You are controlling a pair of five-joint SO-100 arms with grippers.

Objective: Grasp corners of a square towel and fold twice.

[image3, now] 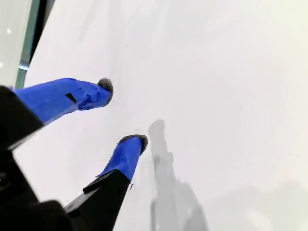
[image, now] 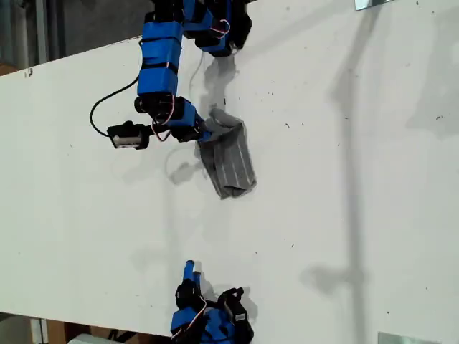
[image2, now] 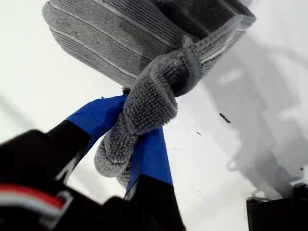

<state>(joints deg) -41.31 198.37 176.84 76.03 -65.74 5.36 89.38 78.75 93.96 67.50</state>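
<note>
One towel (image2: 144, 48) corner pinched in my first gripper (image2: 132, 139), rest hanging beyond

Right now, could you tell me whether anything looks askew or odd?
Yes: the towel is bunched into a crumpled strip rather than lying flat, with a twisted wad pinched in my first gripper. My second gripper is open, holding nothing.

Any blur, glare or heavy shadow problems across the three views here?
Exterior view: sharp enough, with soft double shadows of the arms falling across the white table. First wrist view: the towel weave is crisp, while my first gripper body nearest the lens is blurred. Second wrist view: bright washed-out table, my second gripper open, faint shadow beneath.
</note>
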